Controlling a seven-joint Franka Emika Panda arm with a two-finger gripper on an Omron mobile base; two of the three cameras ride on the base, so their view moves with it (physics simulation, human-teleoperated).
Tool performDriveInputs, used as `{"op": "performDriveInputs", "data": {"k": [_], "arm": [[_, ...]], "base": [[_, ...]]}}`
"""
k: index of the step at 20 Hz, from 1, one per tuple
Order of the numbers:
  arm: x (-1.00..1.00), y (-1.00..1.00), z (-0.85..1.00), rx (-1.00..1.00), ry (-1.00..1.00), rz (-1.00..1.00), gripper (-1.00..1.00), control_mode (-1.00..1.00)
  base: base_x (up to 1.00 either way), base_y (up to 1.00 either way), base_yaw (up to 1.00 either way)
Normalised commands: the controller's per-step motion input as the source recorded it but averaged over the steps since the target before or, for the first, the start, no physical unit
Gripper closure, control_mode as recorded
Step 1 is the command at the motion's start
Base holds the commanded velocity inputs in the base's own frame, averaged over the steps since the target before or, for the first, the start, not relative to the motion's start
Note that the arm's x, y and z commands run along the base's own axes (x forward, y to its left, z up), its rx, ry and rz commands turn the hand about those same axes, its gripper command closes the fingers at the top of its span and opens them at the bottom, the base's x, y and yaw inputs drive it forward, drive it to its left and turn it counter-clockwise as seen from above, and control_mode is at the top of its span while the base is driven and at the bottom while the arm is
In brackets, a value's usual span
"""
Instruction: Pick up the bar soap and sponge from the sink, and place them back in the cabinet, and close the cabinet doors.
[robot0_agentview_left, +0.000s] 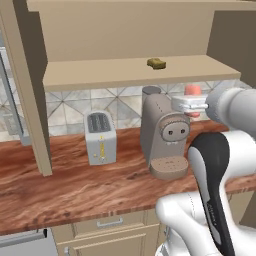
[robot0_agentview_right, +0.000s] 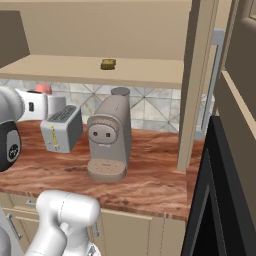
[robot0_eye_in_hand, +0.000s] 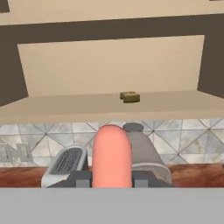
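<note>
The sponge (robot0_agentview_left: 157, 63) already lies on the cabinet (robot0_agentview_left: 125, 75) shelf, upper centre of the left base view, so 1 of the 2 things looks put away and the step in hand is carrying the bar soap (robot0_eye_in_hand: 112, 155) up to join it. The pincer (robot0_eye_in_hand: 112, 178) is pinching the soap: in the hand view the pink bar stands between the 2 dark tips at lower centre, its long axis running up the frame, rounded end pointing toward the shelf edge above. In the left base view the soap shows at centre right, above the bench (robot0_agentview_left: 75, 185) and just right of the coffee machine (robot0_agentview_left: 164, 135), below the shelf. The next move calls for raising the hand clear of the shelf lip, then reaching forward, probably setting the bar beside the sponge.
</note>
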Motion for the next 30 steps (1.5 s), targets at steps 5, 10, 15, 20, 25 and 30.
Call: {"op": "performDriveInputs", "data": {"k": [5,10,15,20,25,30], "arm": [[0.09,0.02,0.15,0.0,-0.1,0.0,1.0,-1.0],[0.19,0.03,0.23,0.0,-0.02,0.0,1.0,-1.0],[0.23,0.08,0.32,0.0,0.0,0.0,1.0,-1.0],[0.22,0.11,0.21,0.0,0.06,0.0,1.0,-1.0],[0.34,0.17,0.05,0.0,0.09,0.0,1.0,-1.0],[0.44,0.11,0.0,0.0,0.06,0.0,1.0,-1.0]], "base": [[0.0,0.0,0.0],[0.0,0.0,0.0],[0.0,0.0,0.0],[0.0,0.0,0.0],[0.0,0.0,0.0],[0.0,0.0,0.0]]}}
